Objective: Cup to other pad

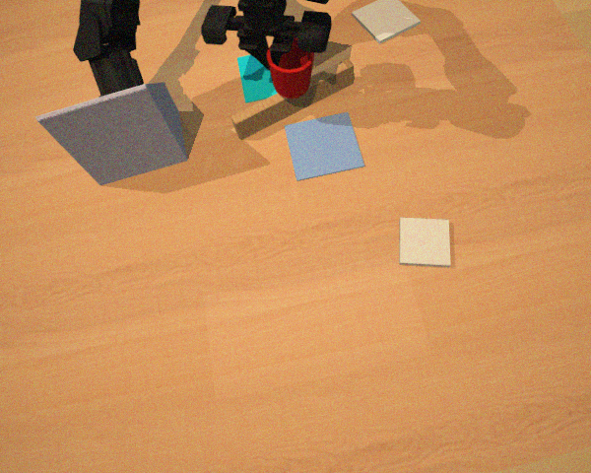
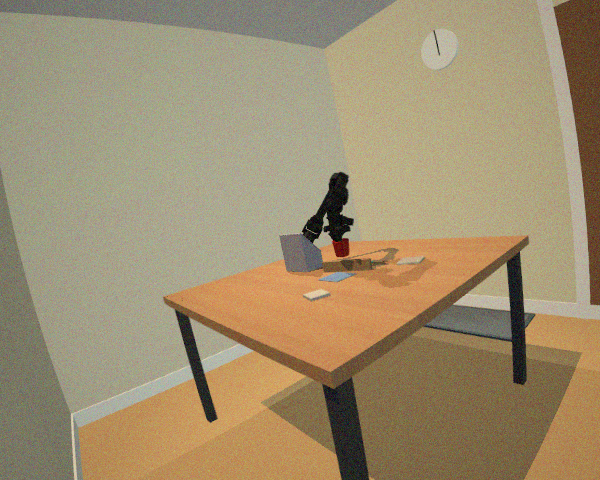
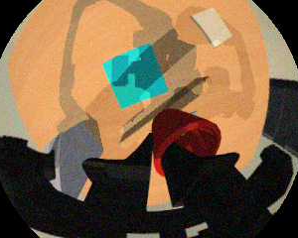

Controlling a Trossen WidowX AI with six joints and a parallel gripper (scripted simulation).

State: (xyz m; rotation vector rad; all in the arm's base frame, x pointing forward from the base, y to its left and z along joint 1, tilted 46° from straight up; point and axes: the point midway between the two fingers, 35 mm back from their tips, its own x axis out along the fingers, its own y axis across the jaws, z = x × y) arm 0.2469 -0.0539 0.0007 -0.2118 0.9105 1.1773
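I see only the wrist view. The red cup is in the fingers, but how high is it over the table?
Observer: In the exterior view the cup hangs in the air under the gripper, above the low wooden bar, not touching it.
Operator: Is the cup upright?
Observer: Yes. From the top its open mouth faces up; I cannot make out the marbles inside.
Operator: Where is the turquoise pad relative to the cup?
Observer: In the top view the turquoise pad lies just beyond the bar, beside the cup, and the blue pad lies on the bar's other side.
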